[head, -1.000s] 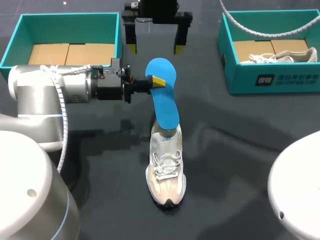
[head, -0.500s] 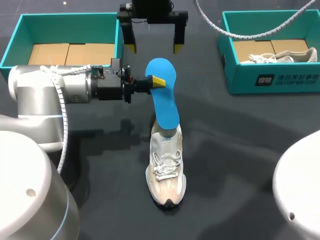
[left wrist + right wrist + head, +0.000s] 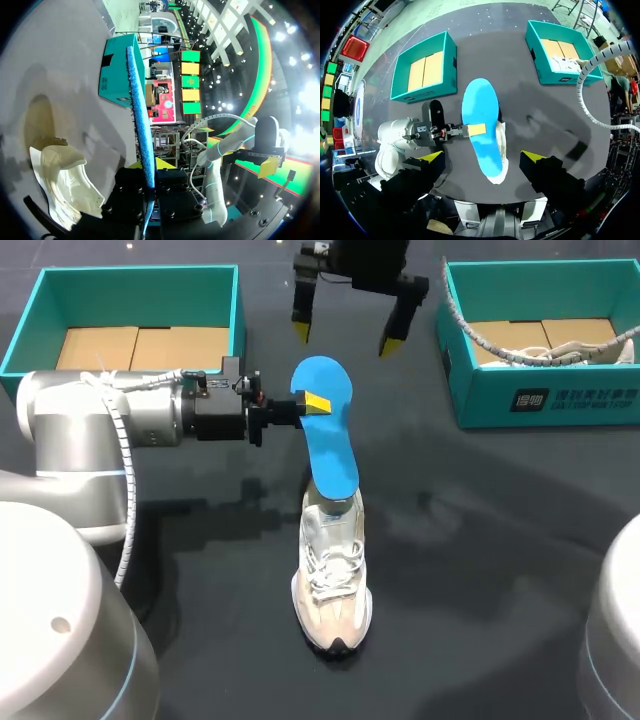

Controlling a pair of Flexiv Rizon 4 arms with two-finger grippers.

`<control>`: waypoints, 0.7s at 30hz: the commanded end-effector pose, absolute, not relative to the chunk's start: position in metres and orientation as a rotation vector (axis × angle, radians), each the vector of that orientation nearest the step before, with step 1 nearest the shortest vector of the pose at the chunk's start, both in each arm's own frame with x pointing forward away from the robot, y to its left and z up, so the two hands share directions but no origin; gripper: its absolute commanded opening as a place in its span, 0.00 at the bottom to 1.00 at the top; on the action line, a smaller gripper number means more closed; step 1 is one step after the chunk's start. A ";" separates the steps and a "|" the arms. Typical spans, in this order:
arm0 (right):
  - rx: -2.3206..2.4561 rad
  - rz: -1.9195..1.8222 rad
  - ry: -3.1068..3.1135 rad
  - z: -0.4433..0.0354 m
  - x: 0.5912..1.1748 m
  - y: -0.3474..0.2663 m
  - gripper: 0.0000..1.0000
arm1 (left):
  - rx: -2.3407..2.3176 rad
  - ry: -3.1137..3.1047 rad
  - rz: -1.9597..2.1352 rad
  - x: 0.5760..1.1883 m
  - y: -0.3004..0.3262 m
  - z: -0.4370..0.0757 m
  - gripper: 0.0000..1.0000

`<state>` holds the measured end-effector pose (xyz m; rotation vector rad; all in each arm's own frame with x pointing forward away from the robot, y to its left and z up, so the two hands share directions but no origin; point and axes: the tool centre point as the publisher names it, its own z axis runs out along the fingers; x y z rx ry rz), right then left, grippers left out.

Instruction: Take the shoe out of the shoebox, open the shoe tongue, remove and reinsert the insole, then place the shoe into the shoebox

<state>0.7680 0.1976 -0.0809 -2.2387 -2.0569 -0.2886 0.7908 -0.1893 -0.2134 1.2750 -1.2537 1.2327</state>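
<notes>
Shoe (image 3: 333, 575) sits mid-table, blue insole (image 3: 328, 430) fully out and above it, pinched by the left gripper (image 3: 312, 403), right gripper (image 3: 345, 338) spread wide beyond; next, probably, reinsert the insole.

The head view looks down on the bench (image 3: 480, 540) from above, behind the robot. The left wrist view sits very near the blue insole (image 3: 139, 115) and sees it edge-on. The right wrist view faces down from high; with the head view it shares insole, shoe (image 3: 333, 575), left box (image 3: 120, 275) and right box (image 3: 560, 400).
</notes>
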 end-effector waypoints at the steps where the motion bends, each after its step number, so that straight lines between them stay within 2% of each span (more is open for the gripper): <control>1: -1.968 -0.677 -1.820 -0.087 0.769 0.185 1.00 | 1.276 -1.256 1.230 0.790 -0.188 -0.213 0.00; 21: -1.665 -0.957 -1.516 -0.120 0.776 0.167 1.00 | 1.276 -1.256 1.230 0.790 -0.188 -0.213 0.00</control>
